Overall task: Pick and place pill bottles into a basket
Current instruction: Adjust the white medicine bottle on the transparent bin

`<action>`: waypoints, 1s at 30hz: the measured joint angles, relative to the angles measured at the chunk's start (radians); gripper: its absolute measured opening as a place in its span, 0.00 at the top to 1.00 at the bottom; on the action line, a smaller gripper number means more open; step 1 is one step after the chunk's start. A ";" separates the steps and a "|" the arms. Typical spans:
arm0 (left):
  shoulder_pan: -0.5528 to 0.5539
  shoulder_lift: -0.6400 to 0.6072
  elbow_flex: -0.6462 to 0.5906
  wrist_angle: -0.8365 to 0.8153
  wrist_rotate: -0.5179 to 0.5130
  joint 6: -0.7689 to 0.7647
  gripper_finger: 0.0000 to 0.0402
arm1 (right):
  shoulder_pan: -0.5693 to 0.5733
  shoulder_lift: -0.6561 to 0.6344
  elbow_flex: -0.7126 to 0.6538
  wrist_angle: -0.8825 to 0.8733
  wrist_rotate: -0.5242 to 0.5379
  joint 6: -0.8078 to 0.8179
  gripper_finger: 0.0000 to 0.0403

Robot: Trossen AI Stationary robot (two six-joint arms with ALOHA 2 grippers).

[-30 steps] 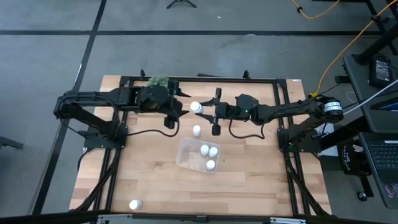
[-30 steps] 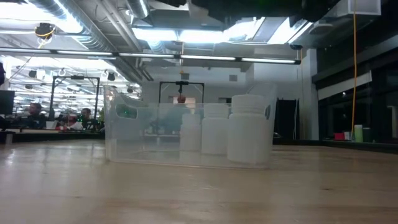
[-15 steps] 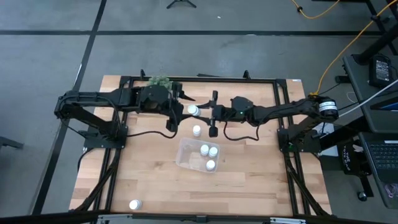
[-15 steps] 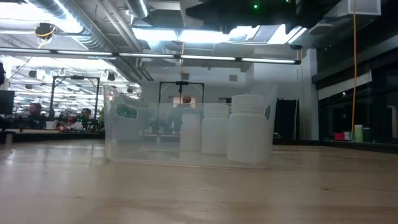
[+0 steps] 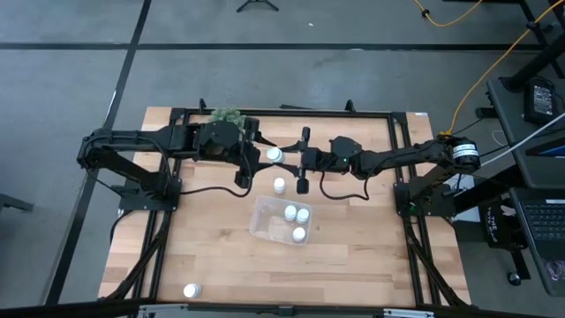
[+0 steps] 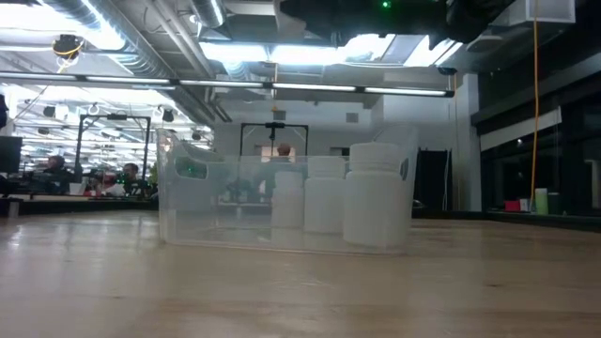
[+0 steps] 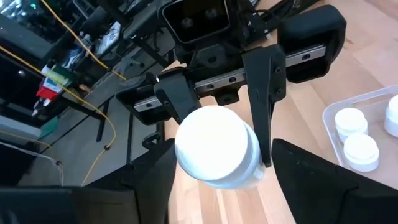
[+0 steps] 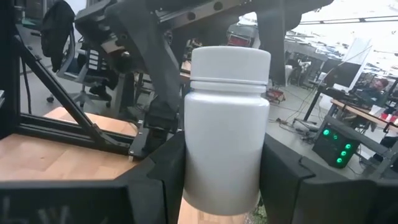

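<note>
A white pill bottle (image 5: 274, 155) with a white cap is held upright above the table's far middle, between my two grippers. My right gripper (image 5: 290, 161) is shut on it; it also shows in the right wrist view (image 8: 227, 124). My left gripper (image 5: 261, 159) is open, and its fingers stand on either side of the same bottle (image 7: 214, 149) with a gap showing. The clear tray (image 5: 263, 221) lies on the table's middle and holds three bottles (image 5: 297, 219). One bottle (image 5: 279, 185) stands on the table just beyond the tray. My right gripper pinches the bottle's body (image 8: 193, 168) between its two fingers, on two opposite sides below the cap. The fingers (image 8: 163, 174) lie level and come from the table's right. The bottle stands upright, cap up, lifted clear of the table.
A green bushy plant (image 5: 225, 115) stands at the far edge behind the left arm. A lone bottle (image 5: 190, 290) stands near the front left edge. In the low view the tray (image 6: 188, 207) with its bottles (image 6: 376, 192) fills the middle. People sit in the room far behind.
My right gripper has gone a little toward the table's left, toward my left gripper, carrying the bottle upright between the left fingers.
</note>
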 joint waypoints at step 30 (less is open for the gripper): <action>-0.027 -0.002 0.000 -0.018 0.017 -0.075 0.61 | 0.002 0.000 -0.002 -0.012 0.001 -0.012 0.51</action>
